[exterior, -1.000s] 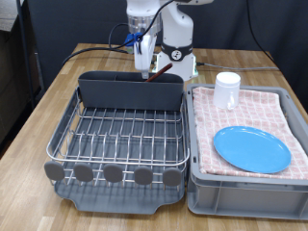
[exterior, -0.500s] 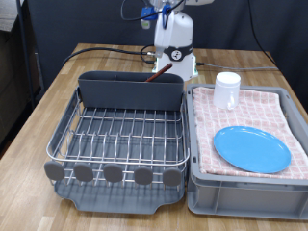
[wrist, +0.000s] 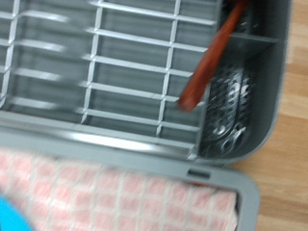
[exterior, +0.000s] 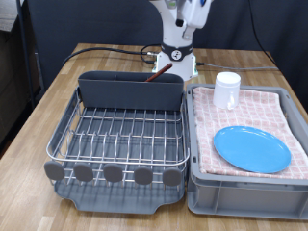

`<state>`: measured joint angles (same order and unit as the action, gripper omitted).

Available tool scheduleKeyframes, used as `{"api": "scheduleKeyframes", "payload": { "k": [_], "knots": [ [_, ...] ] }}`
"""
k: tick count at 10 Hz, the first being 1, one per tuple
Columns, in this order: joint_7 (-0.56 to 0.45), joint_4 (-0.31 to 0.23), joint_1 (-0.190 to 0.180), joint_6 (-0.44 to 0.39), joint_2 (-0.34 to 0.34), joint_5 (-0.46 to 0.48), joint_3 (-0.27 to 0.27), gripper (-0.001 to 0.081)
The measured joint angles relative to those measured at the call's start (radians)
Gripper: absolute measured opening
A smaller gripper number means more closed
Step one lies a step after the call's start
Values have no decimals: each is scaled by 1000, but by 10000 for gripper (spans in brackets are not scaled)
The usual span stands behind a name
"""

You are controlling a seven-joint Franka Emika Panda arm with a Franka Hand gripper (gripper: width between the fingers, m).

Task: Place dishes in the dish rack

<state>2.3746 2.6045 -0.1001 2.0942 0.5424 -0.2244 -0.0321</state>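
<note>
The brown wooden spoon (exterior: 157,74) stands tilted in the tall utensil compartment of the dark grey dish rack (exterior: 72,123). It also shows in the wrist view (wrist: 206,64), in the compartment beside the rack's wire grid (wrist: 106,67). The light-blue plate (exterior: 251,149) lies flat on the pink checked cloth in the bin. A corner of the plate shows in the wrist view (wrist: 5,218). The white cup (exterior: 227,89) stands at the bin's far corner. The arm (exterior: 185,17) is raised at the exterior view's top. The gripper's fingers show there too.
The light grey bin (exterior: 241,192) with the pink checked cloth (exterior: 241,114) sits to the exterior view's right of the rack. Black cables (exterior: 101,48) run across the wooden table behind the rack. The robot base (exterior: 175,60) stands behind the utensil compartment.
The gripper has let go of the spoon in the utensil compartment. It has risen from there and moved to the exterior view's right, up to the top of the frame.
</note>
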Motion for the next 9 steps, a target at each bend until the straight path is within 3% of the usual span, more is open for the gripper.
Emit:
{"api": "scheduleKeyframes", "payload": {
  "k": [5, 9],
  "knots": [
    [-173, -158, -116, 21, -147, 94, -9, 802],
    [-185, -282, -146, 44, -280, 107, -34, 802]
  ]
}}
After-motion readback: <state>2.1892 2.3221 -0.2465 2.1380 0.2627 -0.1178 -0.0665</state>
